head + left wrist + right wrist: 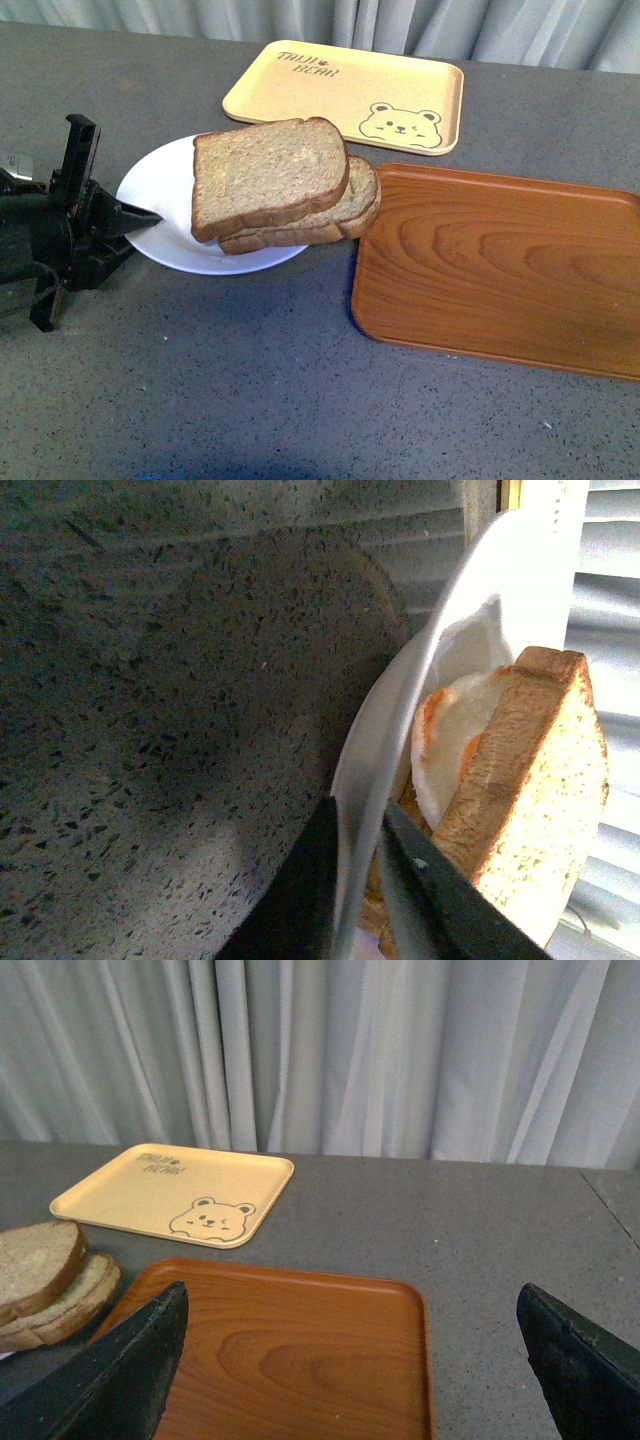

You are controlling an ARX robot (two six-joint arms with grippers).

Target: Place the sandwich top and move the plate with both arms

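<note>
The sandwich top (268, 172) lies on a paler lower slice (350, 208) on the white plate (160, 185), left of centre in the front view. My left gripper (140, 215) is shut on the plate's left rim, which looks lifted. In the left wrist view the jaws pinch the plate's rim (440, 650), with the fried egg (450, 730) and the bread (530, 800) just behind. My right gripper (350, 1360) is open and empty above the wooden tray (290, 1350). It is out of the front view. The sandwich top (35, 1265) shows at the edge of the right wrist view.
A brown wooden tray (500, 265) lies right of the plate, its left edge close to the bread. A pale-yellow bear-print tray (345, 92) lies behind, also in the right wrist view (180, 1192). Grey curtains hang at the table's far edge.
</note>
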